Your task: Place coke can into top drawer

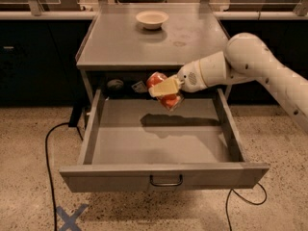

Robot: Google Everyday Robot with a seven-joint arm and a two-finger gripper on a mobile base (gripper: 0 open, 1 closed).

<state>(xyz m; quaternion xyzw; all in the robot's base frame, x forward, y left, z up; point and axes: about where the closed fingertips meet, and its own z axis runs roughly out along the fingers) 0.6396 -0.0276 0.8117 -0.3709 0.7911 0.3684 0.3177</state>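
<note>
The coke can (pixel 166 99) is red and tilted, held in the air above the back of the open top drawer (pixel 163 174). My gripper (pixel 162 88) is shut on the can, its cream fingers (pixel 165 87) across the can's middle. The white arm reaches in from the right. The drawer is pulled fully out, wide and grey, with a dark loop handle (pixel 166 181) on its front panel. The arm's shadow lies on the drawer floor under the can.
A cream shallow bowl (pixel 152 19) sits at the back of the grey cabinet top (pixel 144 44). A black cable (pixel 48 153) runs on the speckled floor at left, another at lower right. A blue X mark (pixel 70 217) is on the floor.
</note>
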